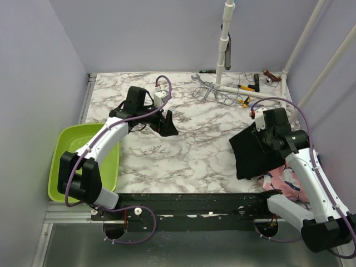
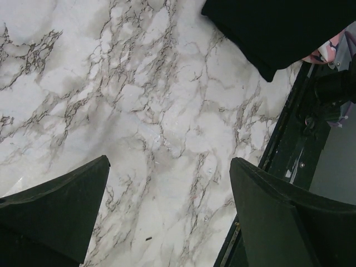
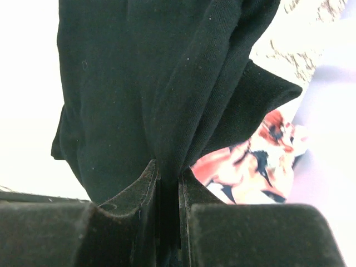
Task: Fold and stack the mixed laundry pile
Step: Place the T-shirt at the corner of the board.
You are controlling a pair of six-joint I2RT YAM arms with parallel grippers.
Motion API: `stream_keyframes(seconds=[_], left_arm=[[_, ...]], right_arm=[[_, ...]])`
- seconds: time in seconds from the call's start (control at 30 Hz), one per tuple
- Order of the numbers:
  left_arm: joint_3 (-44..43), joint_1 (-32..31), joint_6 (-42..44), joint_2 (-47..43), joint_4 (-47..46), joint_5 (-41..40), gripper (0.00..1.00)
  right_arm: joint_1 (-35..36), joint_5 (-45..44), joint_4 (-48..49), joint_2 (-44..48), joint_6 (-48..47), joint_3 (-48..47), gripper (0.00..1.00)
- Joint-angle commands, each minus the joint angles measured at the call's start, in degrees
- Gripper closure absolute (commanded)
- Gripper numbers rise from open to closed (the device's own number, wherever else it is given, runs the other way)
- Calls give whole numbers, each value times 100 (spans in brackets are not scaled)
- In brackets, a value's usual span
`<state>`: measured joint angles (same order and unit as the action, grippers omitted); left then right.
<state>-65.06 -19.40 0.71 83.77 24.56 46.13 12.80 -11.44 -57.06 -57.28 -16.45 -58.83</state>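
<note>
1. My right hand (image 3: 167,181): closed tight on a bunched fold of the black garment (image 3: 139,83), which hangs gathered from the fingers near the worktop's (image 1: 189,158) right edge.
2. Pink garment (image 3: 250,167): crumpled at the near right corner, partly under the black one.
3. Striped garment: not seen in any view.
4. My left hand (image 2: 169,164): wide open, holding nothing, above bare marble toward the far left, well apart from the cloth.
5. Green basin (image 1: 72,156): off the left edge; contents not visible.

Step, as I judge it: the black garment is already folded and is being carried to the pile at the right. The next move calls for my right hand to lay it on the pink garment and let go. Then the cloth can stay folded on the pile at the right edge.
</note>
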Motion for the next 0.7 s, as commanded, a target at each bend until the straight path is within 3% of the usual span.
stream_keyframes(seconds=[0.0, 0.13, 0.2, 0.47, 0.67], left_arm=[[81, -11, 174, -125, -5, 235, 8], [145, -37, 176, -180, -71, 177, 7], [171, -67, 187, -207, -84, 143, 1], [217, -99, 204, -231, -123, 133, 1], [230, -99, 188, -205, -142, 194, 1]], right_arm=[[-1, -1010, -1081, 174, -288, -192, 99], [3, -1504, -1675, 181, -306, -605, 100], [3, -1860, -1879, 158, -243, -809, 99], [4, -2963, -2135, 296, -210, -5, 99], [3, -3337, -2108, 301, -107, -406, 99]])
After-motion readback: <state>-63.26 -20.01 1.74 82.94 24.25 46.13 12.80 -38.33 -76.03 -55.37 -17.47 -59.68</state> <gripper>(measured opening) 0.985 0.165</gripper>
